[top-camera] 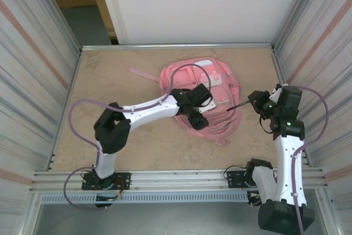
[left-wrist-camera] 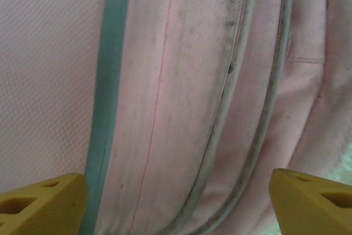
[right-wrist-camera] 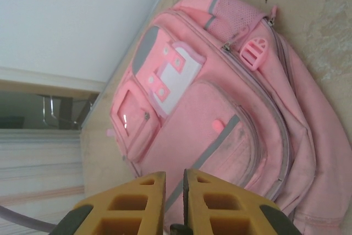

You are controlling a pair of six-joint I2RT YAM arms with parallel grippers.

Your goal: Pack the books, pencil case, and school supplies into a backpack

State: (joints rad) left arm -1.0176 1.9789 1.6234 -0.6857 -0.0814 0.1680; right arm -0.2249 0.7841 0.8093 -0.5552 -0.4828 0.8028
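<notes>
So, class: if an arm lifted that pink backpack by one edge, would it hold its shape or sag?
Probably sag: the pink backpack lies flattened on the table, its fabric creased in soft folds. It likely won't roll or tip, being wide and low. The loose strap would probably trail behind if pushed.

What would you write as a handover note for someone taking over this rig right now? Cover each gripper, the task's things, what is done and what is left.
Left gripper: open, jaws wide, low over the backpack, holding nothing.
Right gripper: shut, apparently on the thin black pen, just off the backpack's right side with the pen pointing toward it.
The backpack lies flat on the table, front pockets up.
Done: cannot tell what is already packed inside.
Left: probably get the pen into the backpack, then check for the other items.
</notes>
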